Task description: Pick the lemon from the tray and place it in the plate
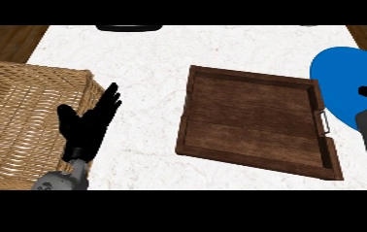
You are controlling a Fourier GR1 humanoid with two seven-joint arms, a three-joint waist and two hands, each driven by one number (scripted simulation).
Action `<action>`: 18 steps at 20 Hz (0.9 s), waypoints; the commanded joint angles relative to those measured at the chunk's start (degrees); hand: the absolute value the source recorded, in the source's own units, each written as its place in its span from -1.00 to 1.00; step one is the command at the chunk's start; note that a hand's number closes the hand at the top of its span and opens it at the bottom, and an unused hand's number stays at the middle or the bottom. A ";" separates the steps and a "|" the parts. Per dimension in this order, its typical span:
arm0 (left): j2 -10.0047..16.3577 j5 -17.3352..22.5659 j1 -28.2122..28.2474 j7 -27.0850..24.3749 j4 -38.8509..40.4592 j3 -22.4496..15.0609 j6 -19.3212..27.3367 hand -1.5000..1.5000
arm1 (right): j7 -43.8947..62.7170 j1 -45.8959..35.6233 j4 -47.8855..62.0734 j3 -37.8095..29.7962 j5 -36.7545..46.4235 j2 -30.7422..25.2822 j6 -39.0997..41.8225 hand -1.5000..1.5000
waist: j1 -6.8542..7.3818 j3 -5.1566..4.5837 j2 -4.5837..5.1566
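Head view: wooden tray (251, 122) of bare boards between wicker basket (36, 114) and blue plate (335, 80), left hand (86, 125) spread open beside basket.

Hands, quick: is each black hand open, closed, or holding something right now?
Left hand: open, holding nothing.
Right hand: barely shows at the edge by the round blue plate; cannot be told.

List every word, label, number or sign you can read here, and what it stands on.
None can be read. The wooden tray, blue plate, wicker basket and white counter bear no writing; the dark object at the top edge is cut off and shows none.
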 commanded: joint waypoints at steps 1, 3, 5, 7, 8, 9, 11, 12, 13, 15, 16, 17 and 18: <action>-2.20 0.87 4.11 -1.70 4.94 -0.36 0.15 0.00 | -9.70 -0.32 -1.13 -0.69 -8.39 -0.18 0.15 -1.00 | 0.06 -1.07 1.01; 0.41 2.39 4.43 -0.70 4.48 1.56 -2.05 0.00 | -14.16 0.41 -3.65 -0.38 -11.42 0.77 -2.29 -1.00 | 0.11 -1.09 0.83; -1.63 1.02 4.29 -1.98 5.61 0.62 -0.39 0.00 | -17.61 1.46 -7.17 -0.42 -14.07 1.34 -6.67 -1.00 | -0.70 -1.14 0.73; 0.01 1.64 4.72 -0.74 3.91 1.37 -1.39 0.00 | -20.70 2.32 -10.10 -0.58 -17.18 1.87 -9.77 -1.00 | -0.22 -1.05 0.69; -2.07 1.37 4.66 -1.55 5.45 0.20 -0.87 0.00 | -21.57 1.90 -10.96 -0.50 -18.47 2.20 -10.05 -1.00 | -0.53 -1.15 0.82; -0.71 1.67 6.73 -3.18 4.83 1.80 -1.25 0.00 | -23.72 4.70 -13.51 -0.38 -21.35 2.72 -9.42 -1.00 | -1.08 -1.25 0.29; -1.01 0.86 6.26 -2.25 4.10 0.80 -1.02 0.00 | -25.55 6.33 -16.07 -1.66 -26.12 2.57 -10.30 -1.00 | -1.35 -1.19 0.34; -0.62 1.42 5.67 -1.19 3.13 1.35 -1.30 0.00 | -27.77 6.93 -17.46 -0.66 -28.58 3.72 -9.28 -1.00 | -1.09 -1.23 0.29; -0.44 2.20 4.70 -4.18 7.59 3.46 -2.50 0.00 | -28.29 7.66 -20.42 -0.03 -30.16 5.83 -9.18 -1.00 | -2.17 -1.38 0.27; -1.79 1.16 5.24 -2.83 7.19 2.45 -0.59 0.00 | -30.71 9.66 -25.20 1.33 -35.24 7.76 -6.33 -1.00 | -2.41 -1.35 0.04; -0.89 1.44 7.49 -3.21 5.31 2.57 -1.31 0.00 | -31.60 12.21 -27.91 1.86 -37.32 7.74 -4.10 -1.00 | -2.39 -1.41 -0.25; -0.34 1.07 8.94 -2.63 3.27 1.79 -1.53 0.00 | -33.60 14.26 -30.78 2.67 -39.97 8.58 -3.29 -1.00 | -2.30 -1.34 -0.42; -0.10 2.25 6.18 -3.15 6.12 3.61 -2.62 0.00 | -34.36 14.62 -33.43 3.45 -42.40 9.05 -1.38 -1.00 | -3.10 -1.40 -0.25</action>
